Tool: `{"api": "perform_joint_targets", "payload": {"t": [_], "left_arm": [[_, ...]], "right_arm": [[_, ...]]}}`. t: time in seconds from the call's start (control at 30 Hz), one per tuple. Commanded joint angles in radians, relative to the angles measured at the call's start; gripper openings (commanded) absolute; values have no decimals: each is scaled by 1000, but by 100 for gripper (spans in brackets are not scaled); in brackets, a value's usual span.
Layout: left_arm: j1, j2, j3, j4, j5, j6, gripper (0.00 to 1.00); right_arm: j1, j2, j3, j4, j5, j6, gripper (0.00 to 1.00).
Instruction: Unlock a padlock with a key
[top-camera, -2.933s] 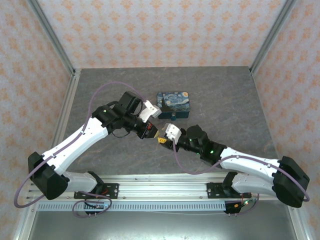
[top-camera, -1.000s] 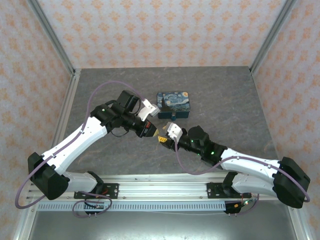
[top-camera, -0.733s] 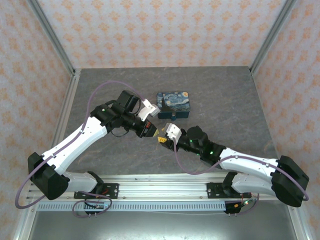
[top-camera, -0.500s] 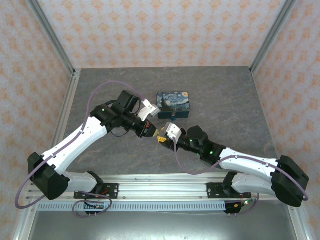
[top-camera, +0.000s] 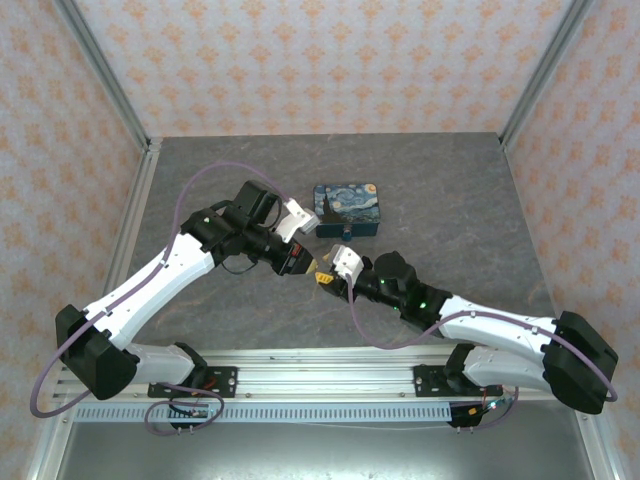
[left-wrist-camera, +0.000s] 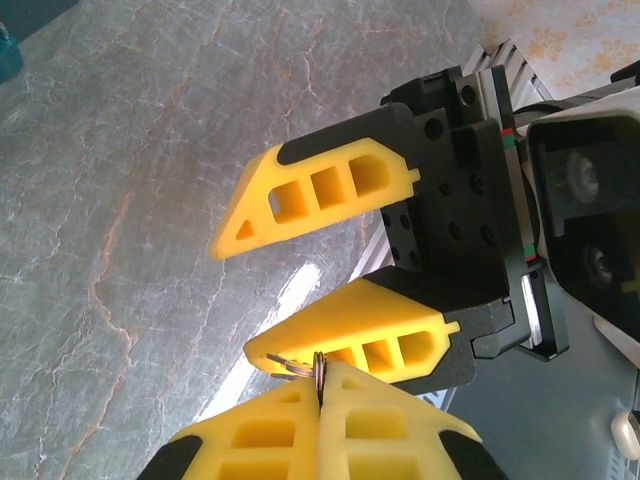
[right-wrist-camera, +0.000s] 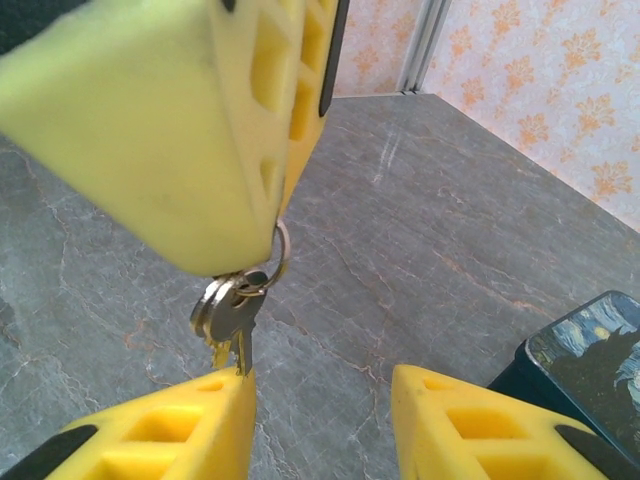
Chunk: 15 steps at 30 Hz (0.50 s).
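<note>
Over mid-table: key handoff stage, nothing unlocked yet.
Nearest you, the right gripper (right-wrist-camera: 318, 385) stands part open, the hanging keys (right-wrist-camera: 232, 318) seemingly touching one finger, not pinched. Just past it, the left gripper (left-wrist-camera: 320, 375) is clamped tight on the key ring (right-wrist-camera: 277, 245). Beyond sits the blue box (top-camera: 346, 209) on the table (top-camera: 450, 200). You can pick out the padlock; it hangs on the box's front latch. Left to do, by my read: seize one key, seat it, turn.
</note>
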Motion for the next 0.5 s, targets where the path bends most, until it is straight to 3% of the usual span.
{"api": "perform_joint_targets", "payload": {"t": [0.0,0.47], "left_arm": [[7,-9,4,-32,22,23,0],[8,-14,-7,-22,24,15,0]], "right_arm": [[5,-31,16,36,24,9,41],[6,-65,-1,58,37,32,40]]}}
